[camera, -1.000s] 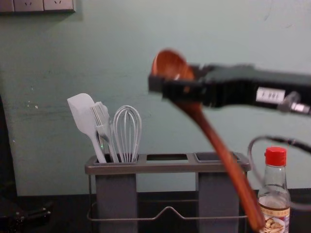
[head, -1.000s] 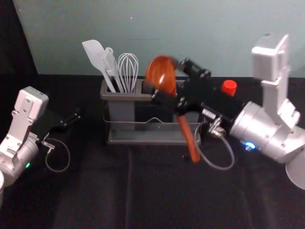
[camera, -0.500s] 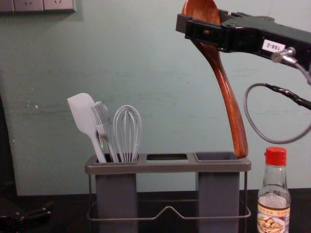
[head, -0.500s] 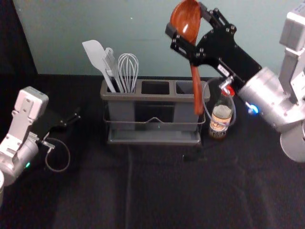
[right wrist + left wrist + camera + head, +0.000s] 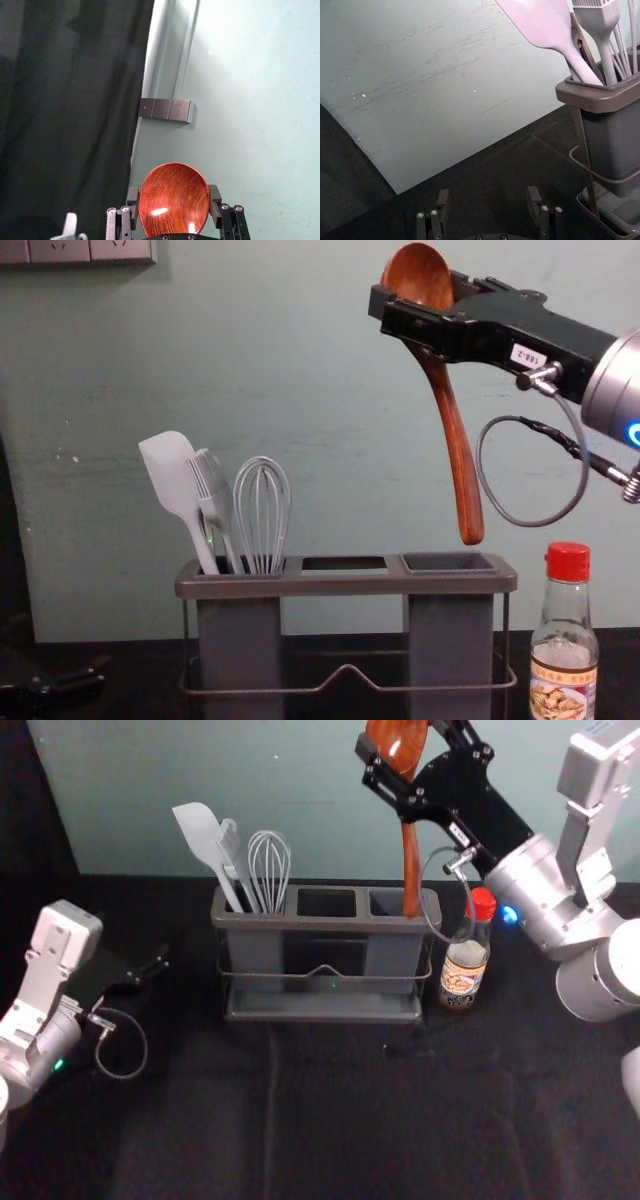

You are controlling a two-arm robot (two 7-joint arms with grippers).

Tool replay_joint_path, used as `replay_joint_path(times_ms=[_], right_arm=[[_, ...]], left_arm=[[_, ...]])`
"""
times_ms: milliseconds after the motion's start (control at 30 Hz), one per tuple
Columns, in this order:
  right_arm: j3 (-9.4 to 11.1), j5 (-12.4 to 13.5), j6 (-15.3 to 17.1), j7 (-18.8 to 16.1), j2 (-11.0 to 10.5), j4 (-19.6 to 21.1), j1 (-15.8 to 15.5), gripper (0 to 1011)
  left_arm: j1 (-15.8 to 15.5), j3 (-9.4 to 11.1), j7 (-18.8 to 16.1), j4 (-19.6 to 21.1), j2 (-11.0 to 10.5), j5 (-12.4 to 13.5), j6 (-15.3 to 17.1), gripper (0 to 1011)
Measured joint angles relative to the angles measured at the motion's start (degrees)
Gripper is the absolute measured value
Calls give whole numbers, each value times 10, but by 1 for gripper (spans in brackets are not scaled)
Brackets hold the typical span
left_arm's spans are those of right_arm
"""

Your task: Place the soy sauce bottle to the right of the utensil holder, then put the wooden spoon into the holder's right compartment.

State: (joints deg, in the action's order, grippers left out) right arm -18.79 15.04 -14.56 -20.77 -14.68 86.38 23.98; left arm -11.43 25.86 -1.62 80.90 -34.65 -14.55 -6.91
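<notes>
right gripper: clamped on bowl of wooden spoon | handle slants down below fingers, end just above right compartment of utensil holder | soy sauce bottle: right of holder | left gripper: wide, left of holder

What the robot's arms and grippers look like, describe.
The left arm and right arm have silver-grey, rounded and boxy housings; a green light shows on the left, a blue light on the right. The left gripper and right gripper are black, two-fingered, with silvery screws. Each has a grey looping cable; the right carries a white label.
</notes>
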Motion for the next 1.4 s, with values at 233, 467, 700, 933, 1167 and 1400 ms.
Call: replay_joint_path(times_ms=[233, 467, 700, 933, 1167, 1400], right_arm=[[-1, -21, -29, -4, 15, -41, 19, 840], [-2, -35, -44, -10, 24, -74, 34, 841], [0, -48, -63, -9, 36, -105, 47, 841], [1, -56, -73, -9, 44, -128, 53, 841], [1, -61, -79, -14, 46, -140, 53, 840], [2, -61, -82, -15, 47, -144, 51, 841]], left_arm=[[0, 0, 0, 0, 0, 0, 0, 1005], [0, 0, 0, 0, 0, 0, 0, 1005], [0, 0, 0, 0, 0, 0, 0, 1005], [0, 0, 0, 0, 0, 0, 0, 1005], [0, 0, 0, 0, 0, 0, 0, 1005], [0, 0, 0, 0, 0, 0, 0, 1005]])
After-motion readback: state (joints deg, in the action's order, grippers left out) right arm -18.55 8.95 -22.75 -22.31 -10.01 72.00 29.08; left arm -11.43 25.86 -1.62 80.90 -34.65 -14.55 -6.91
